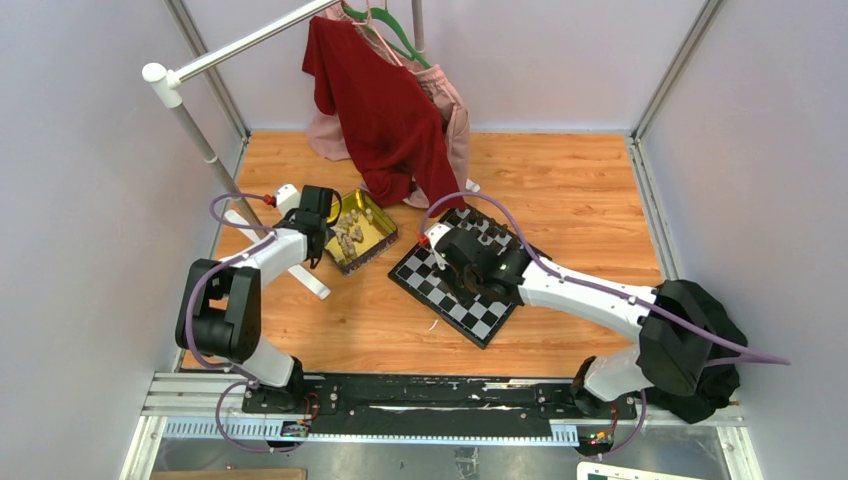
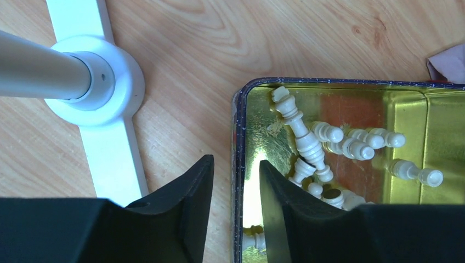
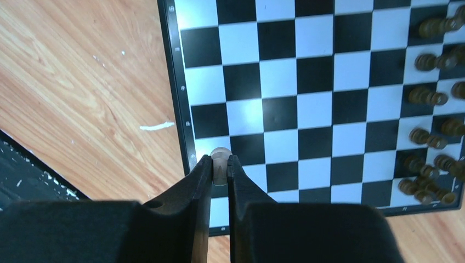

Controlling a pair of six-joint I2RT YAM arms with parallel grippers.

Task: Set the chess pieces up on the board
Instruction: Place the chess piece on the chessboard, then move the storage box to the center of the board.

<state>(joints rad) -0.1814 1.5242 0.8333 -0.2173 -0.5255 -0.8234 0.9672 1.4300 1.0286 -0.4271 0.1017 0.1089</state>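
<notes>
The board (image 1: 478,315) lies black-and-white checkered at mid-table, also filling the right wrist view (image 3: 279,76). Dark chess pieces (image 3: 433,98) crowd its right edge there. My right gripper (image 3: 220,160) is shut on a small cream chess piece (image 3: 220,153) over a square by the board's left border; seen from above, this gripper (image 1: 447,255) hovers over the board. My left gripper (image 2: 236,163) is open and straddles the wall of a gold tin (image 2: 237,131), one finger inside and one outside. Several cream pieces (image 2: 307,142) lie jumbled in the tin (image 1: 385,238).
A white clothes-rack foot (image 2: 96,82) sits just left of the tin, its pole (image 1: 200,140) rising beside my left arm. A red garment (image 1: 385,110) over a pink one hangs down behind tin and board. Dark cloth (image 1: 720,345) lies by the right arm's base.
</notes>
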